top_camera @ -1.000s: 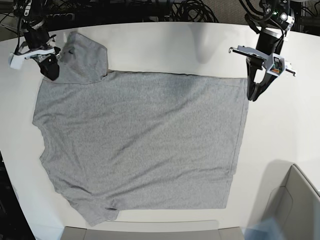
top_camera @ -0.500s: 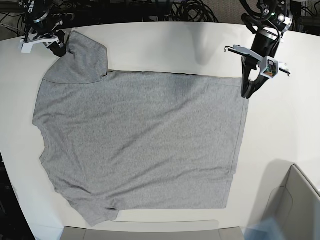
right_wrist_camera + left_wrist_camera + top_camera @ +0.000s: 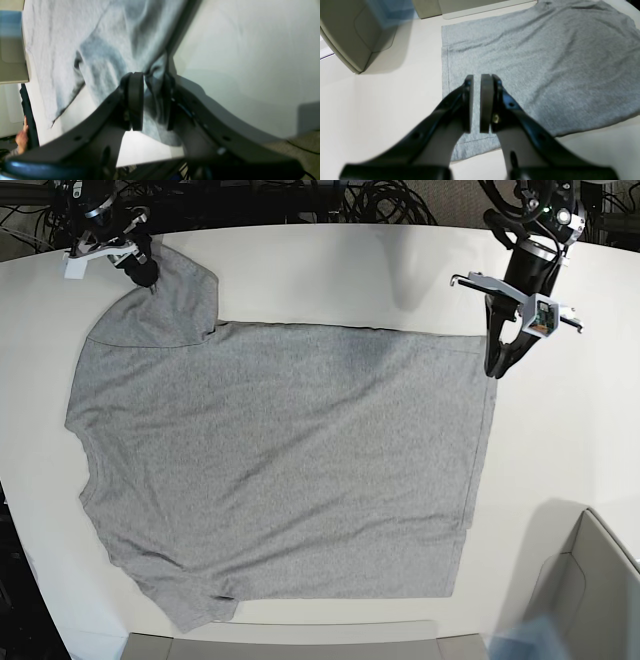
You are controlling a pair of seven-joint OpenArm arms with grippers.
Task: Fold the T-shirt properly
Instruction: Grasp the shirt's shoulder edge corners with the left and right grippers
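The T-shirt [image 3: 280, 470] lay spread flat, plain side up, across the middle of the white table [image 3: 330, 270], hem toward the right, sleeves at the left. The step in hand looked like the first fold: taking hold of the far edge. The right gripper [image 3: 150, 100] was part open at the grey sleeve cloth at the far left corner, a ridge of fabric between its pads but not yet pinched. The left gripper [image 3: 476, 102] hovered over the far right hem corner, its pads a narrow slit apart with nothing between them; the cloth lay flat beneath. The next move likely called for the left gripper to drop and pinch that hem corner, so both arms could carry the far edge toward the near side together.
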